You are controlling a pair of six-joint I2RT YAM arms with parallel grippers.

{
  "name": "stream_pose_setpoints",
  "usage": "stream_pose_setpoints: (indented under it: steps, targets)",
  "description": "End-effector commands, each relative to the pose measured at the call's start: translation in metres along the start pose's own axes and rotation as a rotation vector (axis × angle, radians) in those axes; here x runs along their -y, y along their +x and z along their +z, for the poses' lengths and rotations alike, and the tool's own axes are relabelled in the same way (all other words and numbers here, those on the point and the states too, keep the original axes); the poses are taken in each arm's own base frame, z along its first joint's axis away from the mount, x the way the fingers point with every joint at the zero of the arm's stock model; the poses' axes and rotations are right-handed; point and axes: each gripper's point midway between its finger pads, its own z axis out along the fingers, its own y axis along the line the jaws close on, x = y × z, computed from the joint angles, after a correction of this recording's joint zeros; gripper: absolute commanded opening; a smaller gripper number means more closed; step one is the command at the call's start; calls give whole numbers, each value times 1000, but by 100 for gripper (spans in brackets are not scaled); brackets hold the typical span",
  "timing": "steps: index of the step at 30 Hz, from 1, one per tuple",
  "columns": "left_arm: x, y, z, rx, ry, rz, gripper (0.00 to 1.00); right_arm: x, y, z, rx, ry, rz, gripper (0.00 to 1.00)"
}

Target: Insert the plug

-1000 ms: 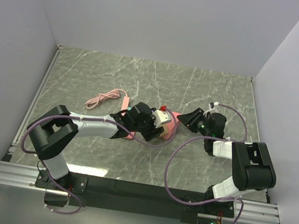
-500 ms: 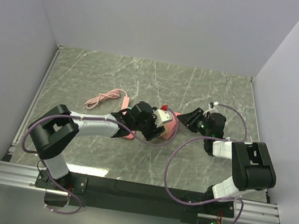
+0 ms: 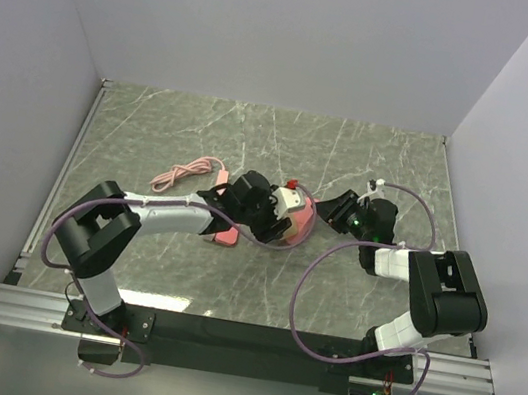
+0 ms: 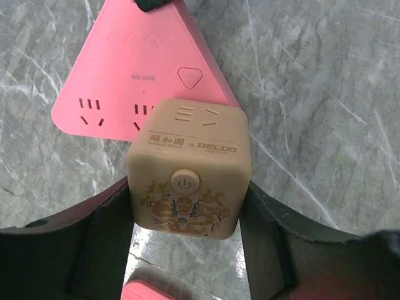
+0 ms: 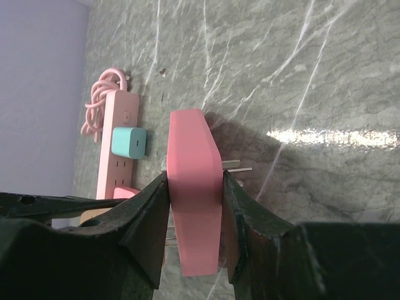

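My left gripper (image 4: 186, 201) is shut on a beige cube adapter (image 4: 189, 165) with a round power button and a dragon print. The cube sits in front of the socket face of a pink triangular adapter (image 4: 137, 69), covering part of its lower right sockets; I cannot tell whether they touch. My right gripper (image 5: 195, 180) is shut on that pink adapter (image 5: 195, 206), seen edge-on, its metal prongs (image 5: 239, 166) pointing right. In the top view the cube (image 3: 291, 200) and the pink adapter (image 3: 305, 221) meet between the left gripper (image 3: 272, 209) and the right gripper (image 3: 335, 214).
A pink power strip (image 5: 115, 144) with a teal charger (image 5: 129, 142) plugged in lies on the marble table to the left, its coiled pink cable (image 3: 185, 174) behind it. Purple arm cables loop in front of the right arm (image 3: 303, 295).
My left gripper has carried the beige cube a little farther and to the right, closer against the pink triangular adapter. The right gripper has stayed still.
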Motion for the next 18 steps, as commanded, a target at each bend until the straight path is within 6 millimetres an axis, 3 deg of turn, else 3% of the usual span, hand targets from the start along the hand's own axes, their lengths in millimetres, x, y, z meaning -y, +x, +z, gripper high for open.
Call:
stream_pose_setpoints:
  steps: [1,13,18]
  targets:
    - [5,-17,7,22,55,31,0,-19,3,0,-19,-55,-36,0]
    - [13,-12,3,82,-12,17,0,-20,5,-2,-20,-56,-39,0]
    - [14,-6,14,69,-20,12,0,-20,7,-1,-24,-56,-39,0]
